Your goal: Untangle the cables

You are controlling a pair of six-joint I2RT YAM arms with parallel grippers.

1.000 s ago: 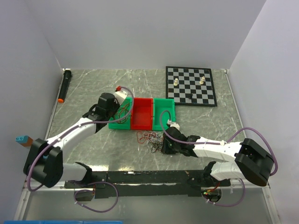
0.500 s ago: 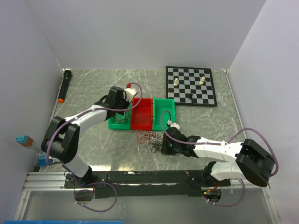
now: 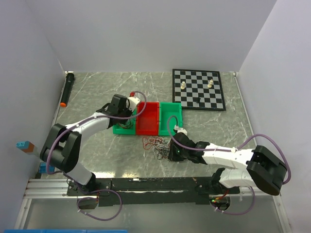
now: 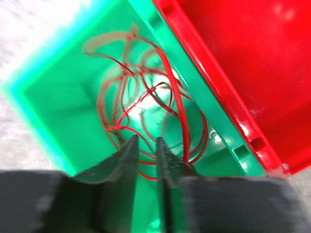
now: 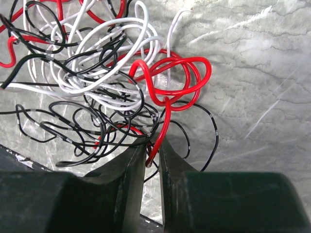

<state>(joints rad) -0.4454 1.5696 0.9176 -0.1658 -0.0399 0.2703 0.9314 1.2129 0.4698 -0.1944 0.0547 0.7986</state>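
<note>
A tangle of red, white and black cables (image 3: 155, 144) lies on the table just in front of the bins. My right gripper (image 3: 171, 151) is at its right edge. In the right wrist view this gripper (image 5: 152, 145) is slightly open around the end of a red cable (image 5: 167, 82) that loops up into the white cable (image 5: 97, 73) and black cable (image 5: 73, 131). My left gripper (image 3: 126, 120) reaches into the left green bin (image 3: 118, 130). The left wrist view shows its jaws (image 4: 146, 141) slightly apart over a loose red cable (image 4: 171, 92) coiled on the bin floor (image 4: 53, 97), gripping nothing.
A red bin (image 3: 148, 118) and a second green bin (image 3: 171, 112) stand to the right of the left green bin. A chessboard (image 3: 199, 90) with a few pieces sits at the back right. A black torch (image 3: 67, 88) lies at the far left wall.
The left arm lowered its gripper into the left green bin, and its jaws parted slightly. The right gripper has stayed put on the red cable.
</note>
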